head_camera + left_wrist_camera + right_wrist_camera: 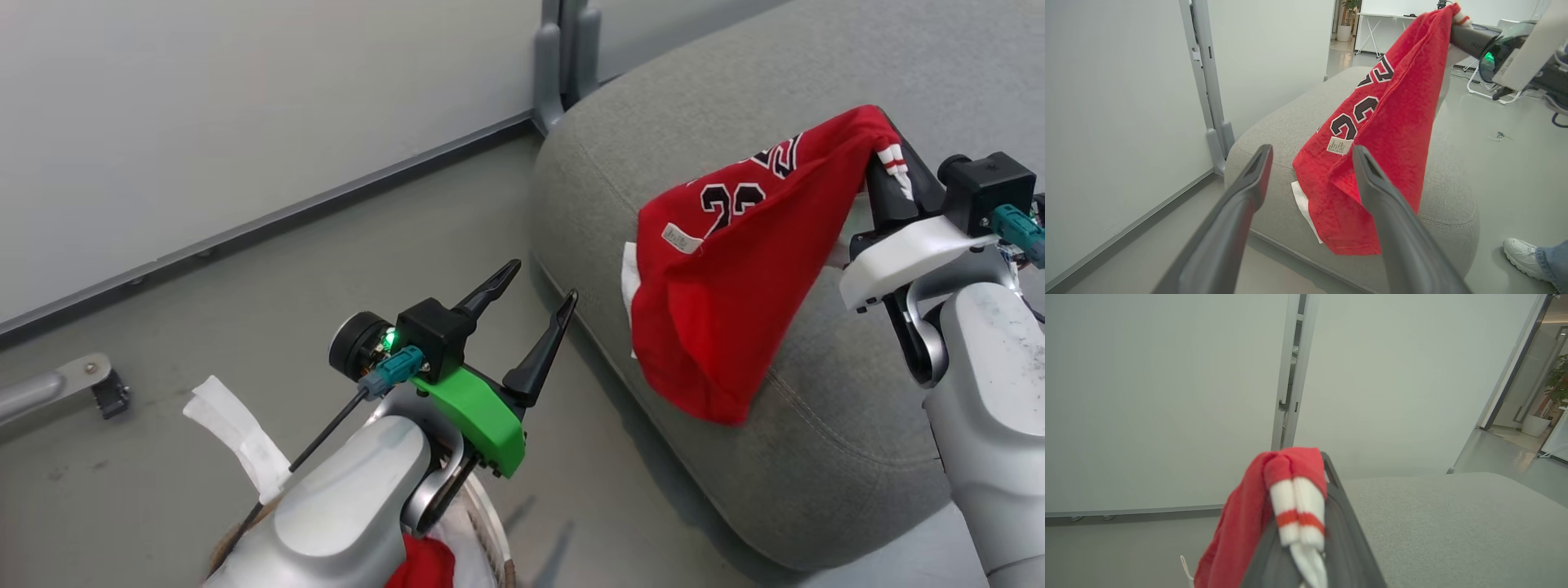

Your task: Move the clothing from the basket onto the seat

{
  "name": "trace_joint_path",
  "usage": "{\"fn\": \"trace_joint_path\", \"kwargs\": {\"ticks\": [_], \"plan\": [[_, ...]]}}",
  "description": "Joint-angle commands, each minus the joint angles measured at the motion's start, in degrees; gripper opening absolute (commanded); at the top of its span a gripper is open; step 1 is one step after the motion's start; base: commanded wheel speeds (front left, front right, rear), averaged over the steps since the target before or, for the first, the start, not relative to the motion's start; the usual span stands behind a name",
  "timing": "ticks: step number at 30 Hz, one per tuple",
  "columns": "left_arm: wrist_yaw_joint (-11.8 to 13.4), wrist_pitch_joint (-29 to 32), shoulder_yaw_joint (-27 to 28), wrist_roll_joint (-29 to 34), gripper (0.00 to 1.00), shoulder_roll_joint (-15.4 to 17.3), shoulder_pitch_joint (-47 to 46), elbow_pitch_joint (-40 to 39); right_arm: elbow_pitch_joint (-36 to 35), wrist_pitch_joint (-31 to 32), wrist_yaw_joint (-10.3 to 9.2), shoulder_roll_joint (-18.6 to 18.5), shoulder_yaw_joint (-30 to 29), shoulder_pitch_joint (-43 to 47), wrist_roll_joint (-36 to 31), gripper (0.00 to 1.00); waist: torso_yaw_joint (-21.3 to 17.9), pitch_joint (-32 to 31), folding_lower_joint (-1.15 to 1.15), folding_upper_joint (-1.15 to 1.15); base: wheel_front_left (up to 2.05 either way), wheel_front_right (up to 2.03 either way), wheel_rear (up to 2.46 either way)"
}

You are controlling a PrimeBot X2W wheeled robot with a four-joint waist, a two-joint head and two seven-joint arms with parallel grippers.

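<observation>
A red numbered garment [718, 286] hangs from my right gripper [886, 155], which is shut on its striped white-and-red edge [1298, 510]. Its lower part drapes on the front of the light grey seat [816, 457], with the small white tag facing out [1339, 145]. My left gripper [543, 282] stands open and empty over the floor, left of the seat, its fingers [1249, 192] pointing at the hanging garment [1384, 143]. Under my left arm the basket's tan rim [494, 531] peeks out, with more red clothing [429, 563] inside and a white liner flap [237, 437].
A pale wall with a grey baseboard runs behind, and a grey post [563, 57] stands at the seat's back corner. A metal leg with a caster [82, 380] lies at the far left. A person's white shoe [1523, 253] stands beside the seat.
</observation>
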Motion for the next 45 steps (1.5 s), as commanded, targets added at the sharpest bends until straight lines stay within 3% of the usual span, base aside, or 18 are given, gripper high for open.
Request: {"fn": "trace_joint_path", "kwargs": {"ticks": [1,7,13,18,24,30,35,45], "plan": [[-0.1,0.1,-0.1,0.5,1.0,0.4,-1.1,0.1,0.2,0.1,-0.08,-0.1,0.5,-0.8,-0.1,0.0,-4.9,4.5,0.0,-0.01,0.0,0.0,0.0],[-0.4,0.3,-0.5,1.2,1.0,0.9,-2.2,-0.6,2.0,1.2,-0.08,-1.1,2.9,-3.5,1.2,0.0,-4.8,6.9,0.0,-0.01,0.0,0.0,0.0],[0.2,1.3,-0.9,1.8,1.0,1.8,-3.6,-1.7,5.4,3.0,-0.08,-3.3,3.9,-12.1,3.6,0.0,-2.6,9.8,0.0,-0.01,0.0,0.0,0.0],[0.7,2.4,-0.9,2.3,1.0,2.7,-5.0,-3.5,8.3,4.3,-0.08,-8.6,2.3,-22.5,3.4,0.0,0.2,13.0,0.0,-0.01,0.0,0.0,0.0],[2.0,3.8,-1.0,3.7,1.0,4.0,-7.0,-7.7,11.8,6.2,-0.08,-18.0,-0.9,-35.7,-0.1,0.0,4.1,17.7,0.0,-0.01,0.0,0.0,0.0],[3.4,5.1,-0.9,5.1,1.0,4.7,-9.0,-11.8,15.7,6.3,-0.08,-22.4,-5.5,-43.5,-2.7,0.0,7.4,22.6,0.0,-0.01,0.0,0.0,0.0],[4.3,6.2,-0.6,5.7,1.0,5.8,-10.1,-14.6,19.6,4.7,-0.08,-20.8,-7.7,-44.5,-4.0,0.0,9.2,26.5,0.0,-0.01,0.0,0.0,0.0],[5.7,6.6,-0.2,5.5,1.0,7.5,-9.3,-16.2,29.7,0.4,-0.08,-14.6,-10.8,-36.8,-5.8,0.0,10.8,29.6,0.0,-0.01,0.0,0.0,0.0]]}}
